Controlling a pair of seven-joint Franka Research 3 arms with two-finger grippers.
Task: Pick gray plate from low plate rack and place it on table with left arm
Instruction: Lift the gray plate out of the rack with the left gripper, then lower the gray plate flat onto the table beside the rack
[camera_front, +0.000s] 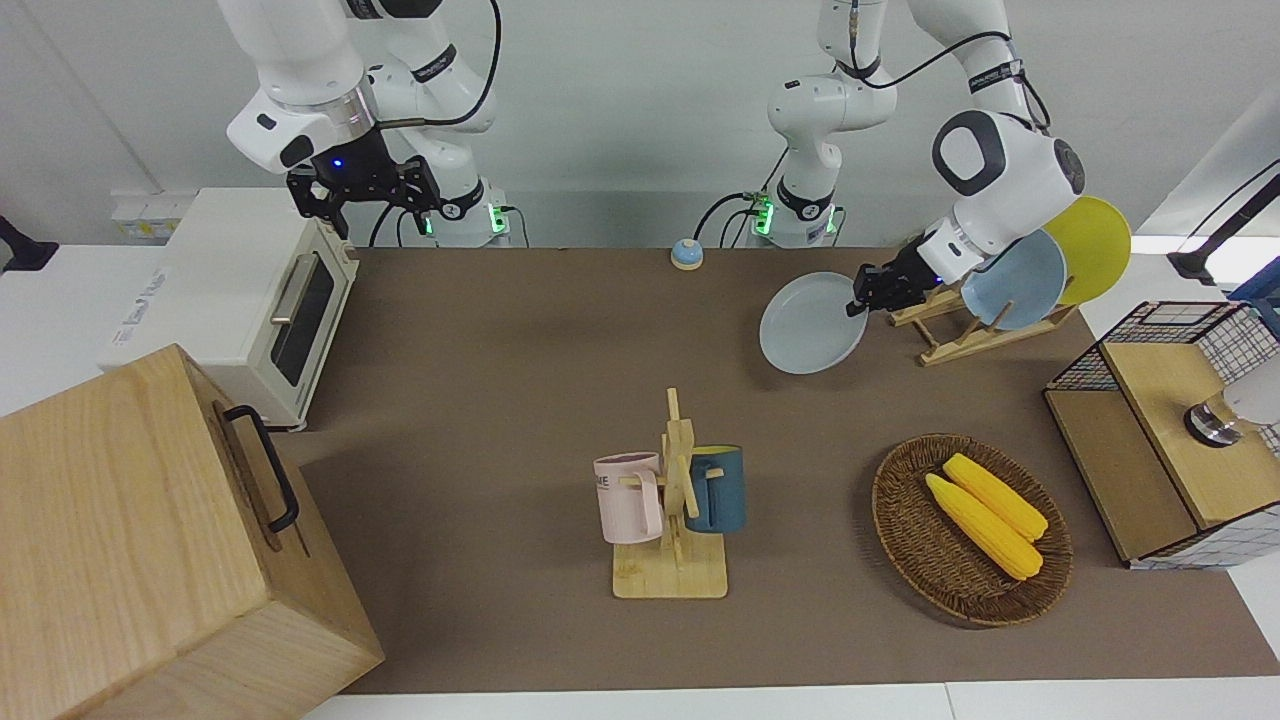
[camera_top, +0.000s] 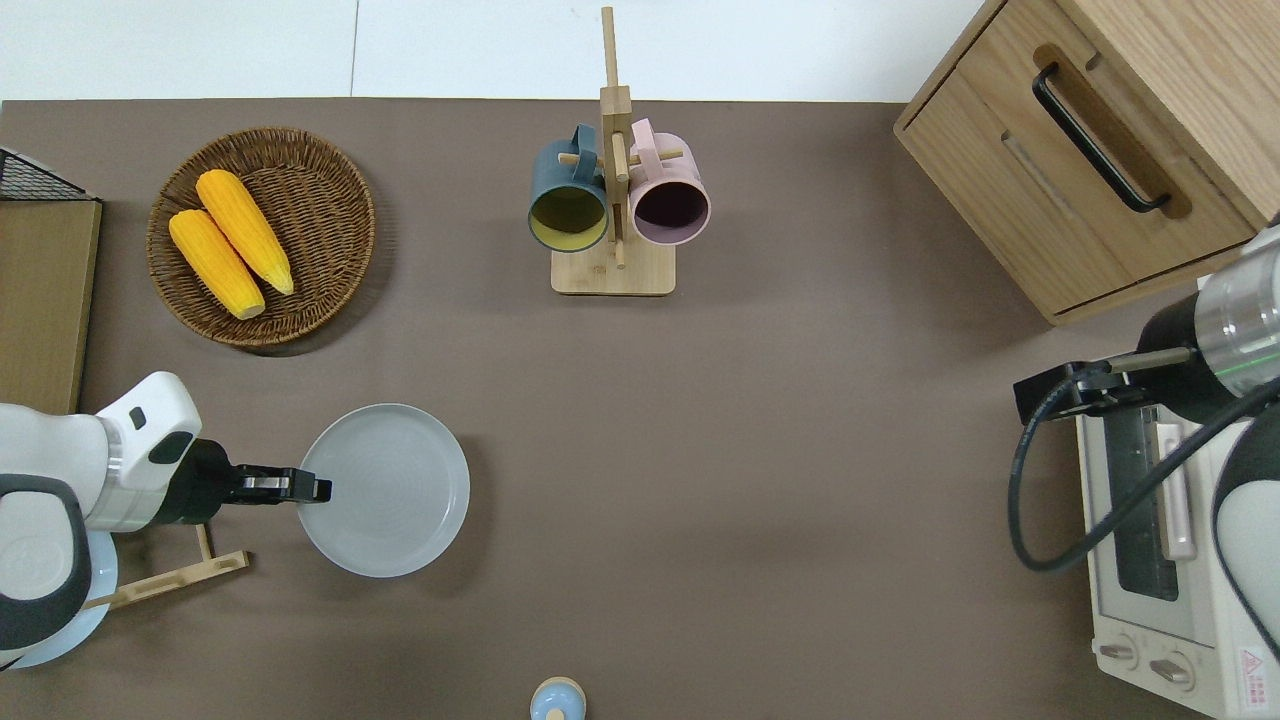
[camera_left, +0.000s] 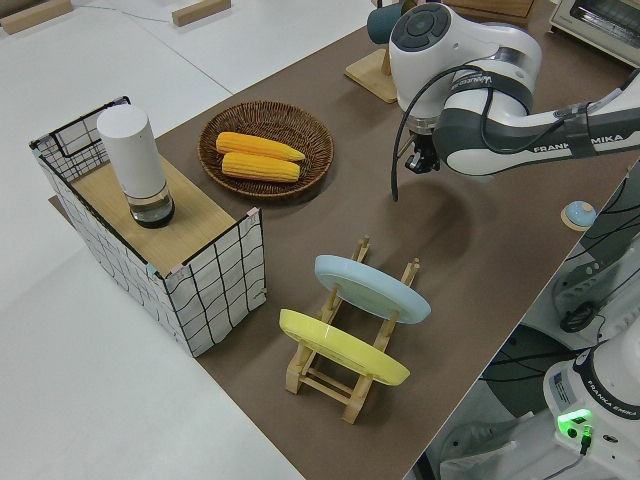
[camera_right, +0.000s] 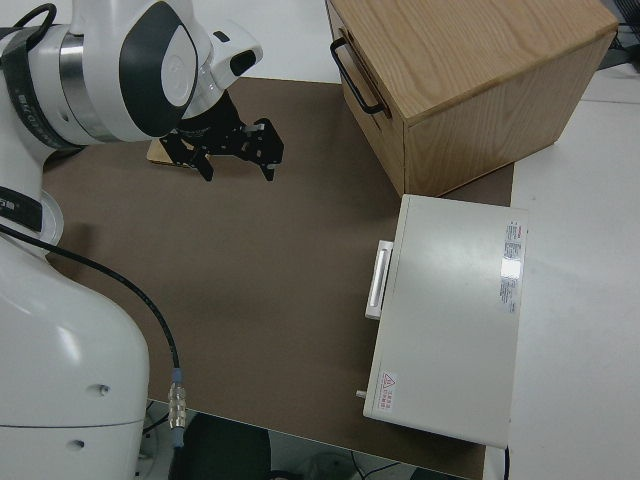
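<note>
The gray plate (camera_front: 812, 323) is held by its rim in my left gripper (camera_front: 860, 300), which is shut on it. The plate lies almost flat, low over the brown table (camera_front: 500, 340), just off the low plate rack (camera_front: 960, 335) toward the table's middle. In the overhead view the left gripper (camera_top: 318, 489) grips the edge of the gray plate (camera_top: 385, 490) that faces the rack (camera_top: 170, 578). I cannot tell whether the plate touches the table. The rack holds a light blue plate (camera_front: 1012, 280) and a yellow plate (camera_front: 1090, 248). My right gripper (camera_front: 365, 190) is parked and open.
A mug tree (camera_front: 672, 500) with two mugs stands mid-table. A wicker basket (camera_front: 970, 530) with two corn cobs lies farther from the robots than the rack. A wire crate (camera_front: 1170, 430), a toaster oven (camera_front: 250, 300), a wooden cabinet (camera_front: 150, 540) and a small blue bell (camera_front: 686, 254) line the edges.
</note>
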